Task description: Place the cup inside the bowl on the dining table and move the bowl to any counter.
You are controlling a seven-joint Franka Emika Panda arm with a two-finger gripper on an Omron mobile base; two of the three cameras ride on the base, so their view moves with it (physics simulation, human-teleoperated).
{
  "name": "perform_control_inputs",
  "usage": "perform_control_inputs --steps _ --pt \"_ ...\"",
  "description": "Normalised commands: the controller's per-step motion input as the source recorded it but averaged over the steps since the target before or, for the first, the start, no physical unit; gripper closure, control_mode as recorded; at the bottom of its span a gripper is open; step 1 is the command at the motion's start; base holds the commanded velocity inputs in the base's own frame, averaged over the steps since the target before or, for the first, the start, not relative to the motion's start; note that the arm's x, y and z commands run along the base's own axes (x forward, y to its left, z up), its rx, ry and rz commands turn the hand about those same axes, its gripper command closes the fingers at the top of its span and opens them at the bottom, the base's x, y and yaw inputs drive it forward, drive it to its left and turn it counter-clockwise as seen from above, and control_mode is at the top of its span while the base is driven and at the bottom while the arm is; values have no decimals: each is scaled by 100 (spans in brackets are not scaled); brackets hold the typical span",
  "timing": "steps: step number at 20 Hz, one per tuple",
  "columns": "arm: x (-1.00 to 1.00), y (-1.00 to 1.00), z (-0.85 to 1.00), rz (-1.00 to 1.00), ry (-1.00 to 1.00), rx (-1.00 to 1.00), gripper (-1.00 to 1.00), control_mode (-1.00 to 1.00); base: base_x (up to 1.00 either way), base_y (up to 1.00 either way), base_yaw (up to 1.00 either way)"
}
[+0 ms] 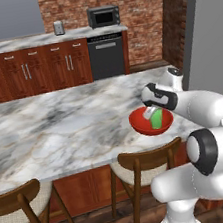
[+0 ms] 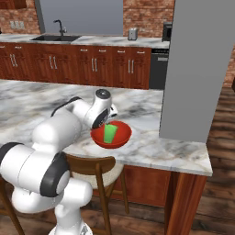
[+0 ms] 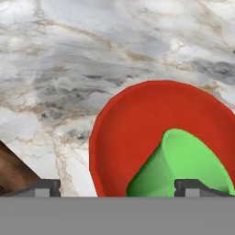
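Here the gripper point(image 3: 117, 187) stands wide open, its two dark fingertips point(image 3: 46, 187) set far apart at the bottom of the hand view, holding nothing. The right tip sits in front of the cup point(image 3: 183, 160); the left tip lies outside the bowl point(image 3: 133, 133), over bare marble. Whether either tip touches the cup cannot be told.

The cup (bright green, no handle) stands inside the red bowl, upright or nearly so in both base views, its open mouth up. In the left base view the hand hangs just above and to the far side of the bowl, partly hiding the cup's upper edge.

The bowl rests on the table point(image 1: 60, 126), close to its near edge and toward its right end. Just below that edge stands a stool point(image 1: 141, 164) with a cream seat, and a second stool point(image 1: 21, 203) stands further left.

Beyond the table, against the brick wall, runs the counter point(image 1: 47, 39) over reddish wood cabinets. On it sit a dark microwave point(image 1: 103, 16) and a small toaster point(image 1: 58, 28); a sink with a dark tap point(image 2: 58, 28) is further along. A tall grey panel point(image 2: 197, 69) rises at the right.
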Motion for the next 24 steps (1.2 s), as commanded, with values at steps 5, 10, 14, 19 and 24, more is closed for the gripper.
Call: perform_control_inputs --steps 5,10,14,19,24 --pt "-14 8 35 0 0 0 -100 -100 0 0 0" --pt "-22 2 18 0 0 0 -100 -100 0 0 0" --pt "-14 2 5 0 4 -1 -100 -100 0 0 0" --pt "-3 -2 0 -5 6 0 -100 -100 0 0 0" --pt "-2 -22 0 -16 11 0 -100 -100 0 0 0"
